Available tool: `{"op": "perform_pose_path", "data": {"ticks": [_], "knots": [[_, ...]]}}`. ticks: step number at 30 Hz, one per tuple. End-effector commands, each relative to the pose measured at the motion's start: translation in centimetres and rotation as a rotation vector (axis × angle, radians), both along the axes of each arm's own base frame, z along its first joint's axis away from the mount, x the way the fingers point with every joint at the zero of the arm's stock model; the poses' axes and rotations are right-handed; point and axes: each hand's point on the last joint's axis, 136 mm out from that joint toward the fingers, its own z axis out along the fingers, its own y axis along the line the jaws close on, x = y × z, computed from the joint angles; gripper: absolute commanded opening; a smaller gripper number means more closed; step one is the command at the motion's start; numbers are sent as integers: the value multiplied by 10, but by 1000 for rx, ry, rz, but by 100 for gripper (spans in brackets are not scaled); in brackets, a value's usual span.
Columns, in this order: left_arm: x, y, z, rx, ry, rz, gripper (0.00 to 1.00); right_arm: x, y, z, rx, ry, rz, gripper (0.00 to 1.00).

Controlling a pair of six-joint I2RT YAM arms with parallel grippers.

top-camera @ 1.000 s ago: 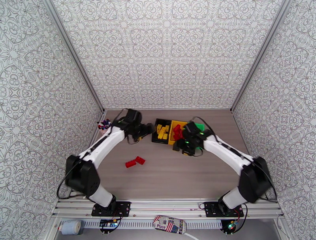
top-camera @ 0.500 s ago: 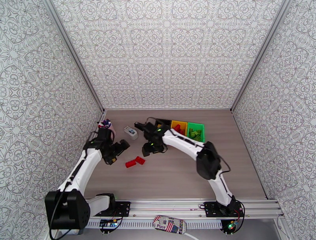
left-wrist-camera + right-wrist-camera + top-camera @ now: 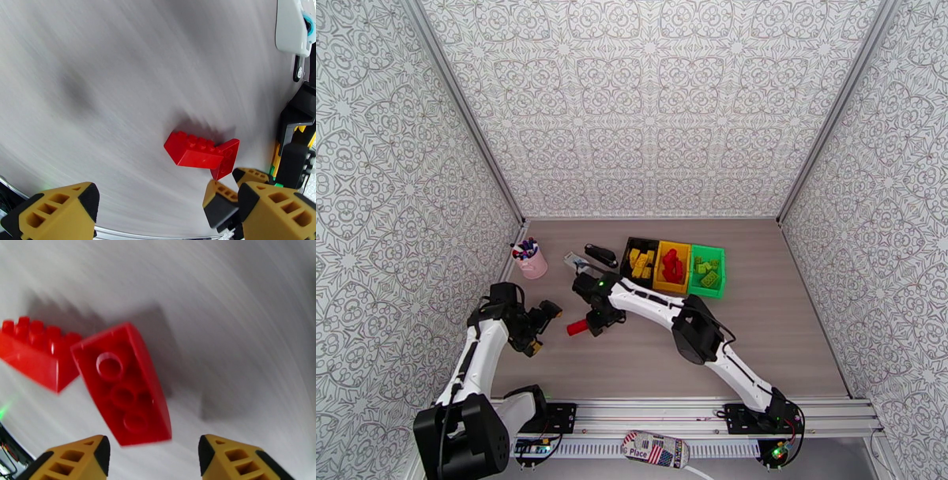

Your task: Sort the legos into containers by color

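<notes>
Two red legos lie touching on the wooden table. The studded one rests on its side, and the other lies underside up. My right gripper hovers open just over the upturned one, its fingers apart and holding nothing. My left gripper stands wide open and empty, a little to the left of the bricks. At the back, the black bin holds yellow legos, the yellow bin red ones and the green bin green ones.
A pink pen cup stands at the back left. A small white box and a black stapler-like object lie just behind the right gripper. The right arm stretches diagonally across the table's middle.
The right arm swung from the bins leftward and down over the red legos. The left arm pulled back from the bins toward the near left.
</notes>
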Motion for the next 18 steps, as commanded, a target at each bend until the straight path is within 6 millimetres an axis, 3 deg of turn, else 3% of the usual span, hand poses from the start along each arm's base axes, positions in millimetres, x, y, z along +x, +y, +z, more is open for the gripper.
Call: {"op": "perform_pose_path", "data": {"ticks": [1,11,18], "knots": [[-4,-3,-5,-29,7,-4,99,10,8,-4,-10,-49,5,62],[-5,0,-4,-15,15,-9,99,18,23,-17,-2,-50,0,54],[0,2,-1,-11,1,-14,99,17,21,-5,14,-47,-19,35]]}}
